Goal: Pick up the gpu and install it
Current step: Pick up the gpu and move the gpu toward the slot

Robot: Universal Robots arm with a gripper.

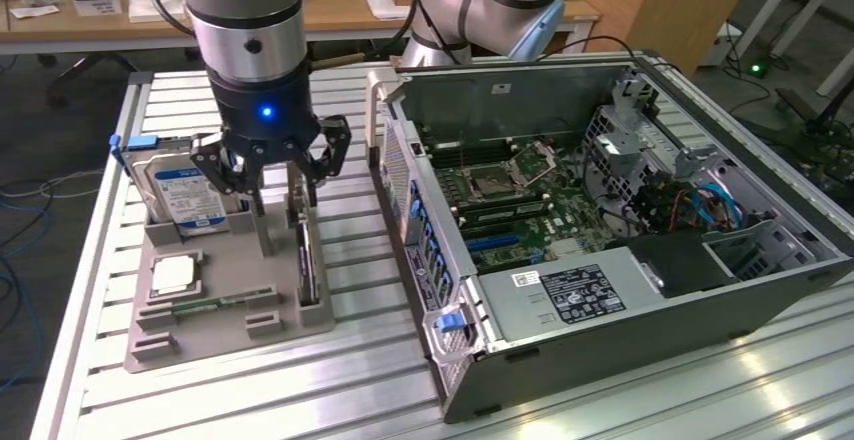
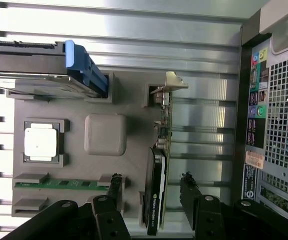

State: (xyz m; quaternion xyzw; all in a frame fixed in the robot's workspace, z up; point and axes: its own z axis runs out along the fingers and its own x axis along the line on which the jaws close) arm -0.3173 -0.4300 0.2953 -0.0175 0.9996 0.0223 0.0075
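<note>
Below the gripper (image 1: pixel 276 185), in line with the gap between its fingers, the gpu (image 1: pixel 304 260) stands on edge in the grey tray (image 1: pixel 230 272). Fingers sit apart, clamping nothing.

Hard drive (image 1: pixel 180 200) partly behind fingers (image 1: pixel 218 167)

A ribbed silver aluminium surface (image 1: pixel 200 400) is laid out in front, with bright reflections thrown along its slats. Behind it stands a light-brown wooden desk (image 1: pixel 340 15) strewn with white papers (image 1: pixel 387 0), and a tall wooden cabinet (image 1: pixel 667 0) is set near it. Blue cables (image 1: pixel 20 195) are trailed over the grey floor (image 1: pixel 54 130).
</note>
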